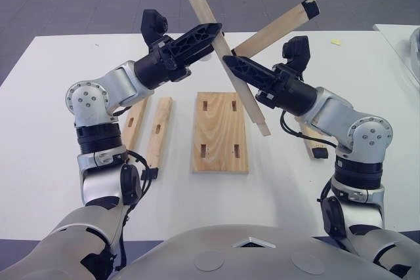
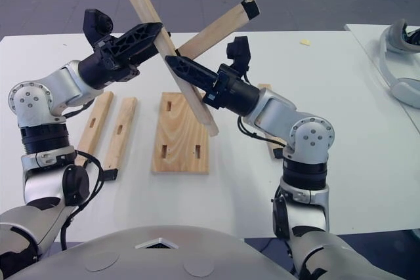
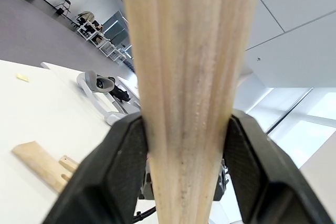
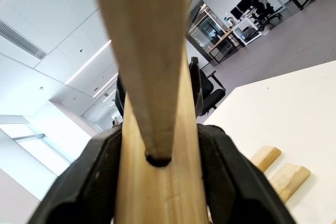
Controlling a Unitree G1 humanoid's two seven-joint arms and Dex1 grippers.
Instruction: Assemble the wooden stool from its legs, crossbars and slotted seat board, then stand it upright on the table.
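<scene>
Two wooden bars cross in the air above the slotted seat board (image 1: 220, 132), which lies flat on the white table. The long bar (image 1: 200, 4) slants from far left down to near right. A shorter bar with a black end cap (image 1: 279, 23) rises to the far right. My left gripper (image 1: 218, 31) is shut on wood at the crossing, on the long bar as far as I can tell (image 3: 189, 77). My right gripper (image 1: 228, 61) is shut on the long bar (image 4: 157, 198) just below. In the right wrist view the capped bar (image 4: 142, 51) ends in a dark slot (image 4: 157, 159).
Two slotted legs (image 1: 159, 132) (image 1: 134, 122) lie side by side left of the seat board. More wooden pieces (image 1: 315, 141) lie partly under my right arm. A small yellow scrap (image 1: 335, 42) sits far right. A headset (image 2: 403, 44) rests on the neighbouring table.
</scene>
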